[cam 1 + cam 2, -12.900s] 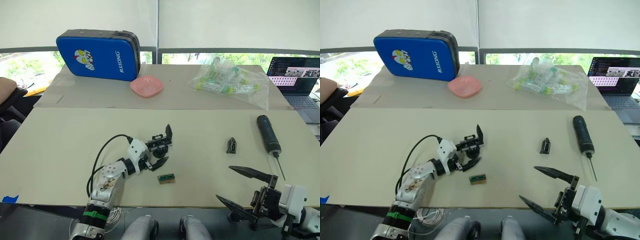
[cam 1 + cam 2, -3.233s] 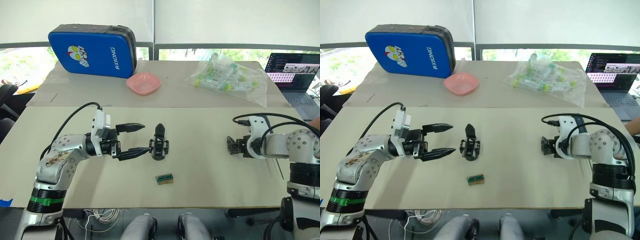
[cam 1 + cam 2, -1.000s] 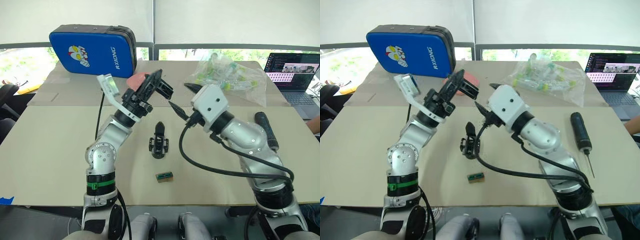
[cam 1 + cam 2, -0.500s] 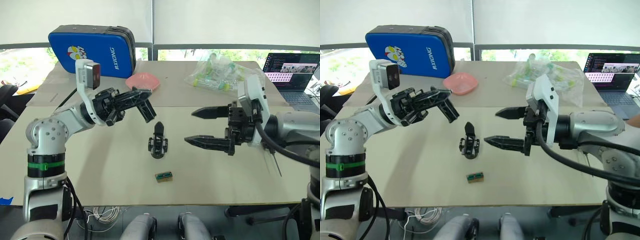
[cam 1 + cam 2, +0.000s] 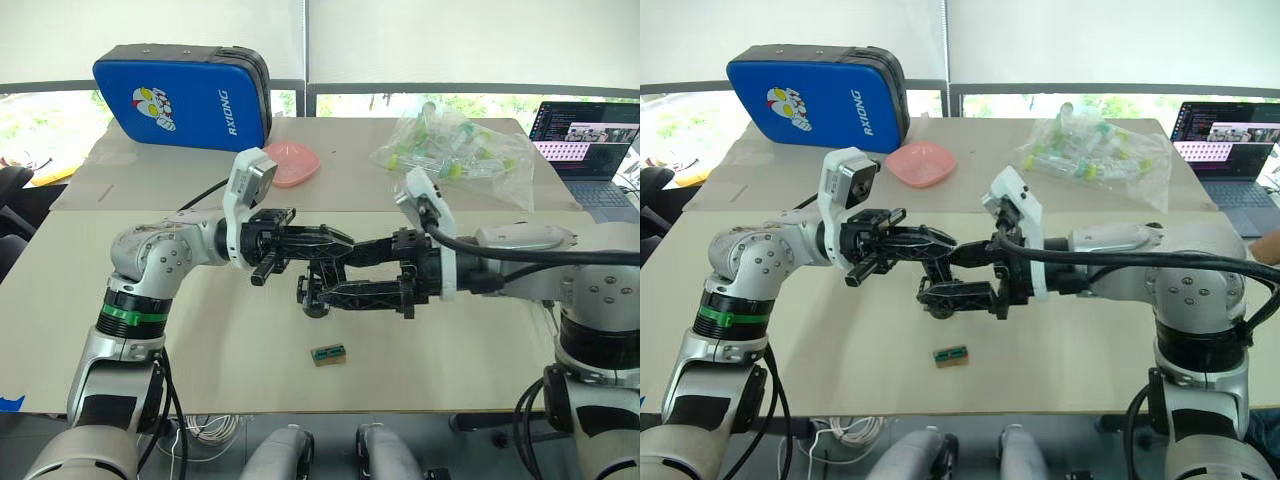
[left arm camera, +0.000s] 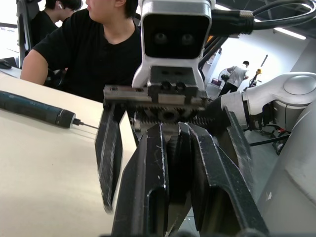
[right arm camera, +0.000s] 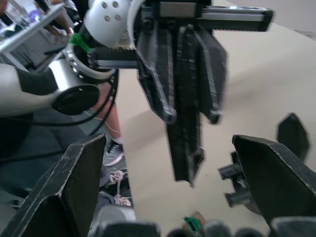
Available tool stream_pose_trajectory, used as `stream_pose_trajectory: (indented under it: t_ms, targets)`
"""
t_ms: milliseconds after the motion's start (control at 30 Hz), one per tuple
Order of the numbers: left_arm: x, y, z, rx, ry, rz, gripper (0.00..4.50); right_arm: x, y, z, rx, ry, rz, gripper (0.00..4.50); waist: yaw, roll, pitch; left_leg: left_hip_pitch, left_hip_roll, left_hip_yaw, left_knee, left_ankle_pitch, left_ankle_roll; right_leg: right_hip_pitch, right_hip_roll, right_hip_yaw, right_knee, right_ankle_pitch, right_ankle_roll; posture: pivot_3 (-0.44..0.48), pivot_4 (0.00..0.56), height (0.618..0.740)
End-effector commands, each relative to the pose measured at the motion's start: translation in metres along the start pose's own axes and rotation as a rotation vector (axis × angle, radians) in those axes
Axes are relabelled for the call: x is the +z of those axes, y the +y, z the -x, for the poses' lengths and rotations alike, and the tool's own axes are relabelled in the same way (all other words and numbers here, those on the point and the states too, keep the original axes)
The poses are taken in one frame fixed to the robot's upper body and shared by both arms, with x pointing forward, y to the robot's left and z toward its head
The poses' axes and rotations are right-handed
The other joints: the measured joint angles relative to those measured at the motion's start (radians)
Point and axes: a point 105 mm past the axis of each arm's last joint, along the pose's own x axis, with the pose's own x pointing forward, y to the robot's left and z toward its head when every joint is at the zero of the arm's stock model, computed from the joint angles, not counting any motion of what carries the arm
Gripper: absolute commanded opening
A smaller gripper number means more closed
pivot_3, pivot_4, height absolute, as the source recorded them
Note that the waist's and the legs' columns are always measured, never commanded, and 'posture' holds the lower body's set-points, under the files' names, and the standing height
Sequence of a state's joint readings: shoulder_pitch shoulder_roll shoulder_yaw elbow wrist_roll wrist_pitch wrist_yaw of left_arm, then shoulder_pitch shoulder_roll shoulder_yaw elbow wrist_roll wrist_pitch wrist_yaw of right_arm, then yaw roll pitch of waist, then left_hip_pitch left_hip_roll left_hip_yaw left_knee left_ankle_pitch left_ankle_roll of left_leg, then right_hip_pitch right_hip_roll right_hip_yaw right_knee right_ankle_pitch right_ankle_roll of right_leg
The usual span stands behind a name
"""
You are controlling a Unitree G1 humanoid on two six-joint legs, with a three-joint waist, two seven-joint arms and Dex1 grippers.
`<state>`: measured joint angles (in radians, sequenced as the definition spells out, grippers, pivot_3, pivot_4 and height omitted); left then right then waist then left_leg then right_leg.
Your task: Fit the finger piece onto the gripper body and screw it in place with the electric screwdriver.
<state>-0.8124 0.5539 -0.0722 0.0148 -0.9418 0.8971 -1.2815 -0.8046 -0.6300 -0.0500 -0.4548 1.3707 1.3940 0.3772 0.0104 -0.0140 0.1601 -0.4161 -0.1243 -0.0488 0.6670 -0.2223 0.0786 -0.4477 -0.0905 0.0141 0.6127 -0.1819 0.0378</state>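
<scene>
Left gripper (image 5: 333, 244) reaches toward the middle of the frame with its two fingers pressed together on a slim black wedge, which looks like the finger piece (image 7: 187, 148). The wedge's thick end sticks out past the fingertips. Right gripper (image 5: 325, 276) comes in from the right side with its fingers spread wide, one above and one below the left gripper's tip, clasping nothing. I judge this to be a hand-off or a line-up: the piece is held by its tapered end so the thick end stays free to go into its seat.

Below them, just left of centre, sits the gripper body (image 5: 933, 297) on the table, largely covered by the crossed black fingers. Its rounded base peeks out, but its mounting face cannot be made out, nor whether the piece is touching it.

Seen from the left wrist, the screwdriver (image 6: 34, 109) lies flat at the left edge, untouched. Its rear end is cut off.
</scene>
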Motion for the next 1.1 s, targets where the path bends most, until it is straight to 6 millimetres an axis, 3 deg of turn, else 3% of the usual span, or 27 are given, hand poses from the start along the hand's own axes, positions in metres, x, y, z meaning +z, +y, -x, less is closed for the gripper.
stream_pose_trajectory:
  t_ms: [33, 500, 633, 900, 1100]
  targets:
    - [0.008, -0.009, -0.001, -0.04, 0.008, -0.057, 0.12, 0.006, 0.008, -0.001, 0.017, -0.025, 0.004, 4.5, 0.0, 0.0, 0.0, 0.0, 0.0, 0.0, 0.0, -0.001, 0.001, 0.0, 0.0, 0.0, 0.0, 0.0, 0.0, 0.0, 0.15, 0.74]
    - [-0.001, -0.009, 0.001, -0.038, 0.048, -0.063, 0.12, 0.004, 0.012, -0.011, 0.007, -0.047, -0.044, 4.5, -0.002, 0.0, 0.0, 0.0, 0.0, 0.0, 0.0, 0.002, 0.008, -0.001, 0.0, 0.0, 0.002, 0.0, 0.0, 0.0, 0.15, 0.74]
    - [-0.001, -0.007, 0.0, -0.033, 0.046, -0.067, 0.12, 0.005, 0.011, -0.011, 0.002, -0.043, -0.045, 3.31, -0.001, 0.0, 0.0, 0.0, 0.0, 0.0, 0.0, 0.001, 0.01, -0.001, 0.0, 0.0, 0.002, 0.0, 0.0, 0.0, 0.15, 0.74]
    - [-0.002, -0.004, -0.001, -0.013, 0.042, -0.073, 0.12, 0.004, 0.011, -0.011, 0.003, -0.035, -0.048, 0.47, -0.001, 0.0, 0.0, 0.0, 0.0, 0.0, 0.0, 0.001, 0.011, -0.001, 0.001, 0.0, 0.002, 0.0, 0.0, 0.0, 0.15, 0.74]
    - [0.0, -0.005, 0.001, -0.003, 0.023, -0.056, 0.12, 0.001, 0.011, -0.01, 0.003, -0.023, -0.049, 0.41, -0.001, 0.0, 0.0, 0.0, 0.0, 0.0, 0.0, 0.001, 0.011, -0.001, 0.001, 0.0, 0.002, 0.0, 0.0, 0.0, 0.15, 0.74]
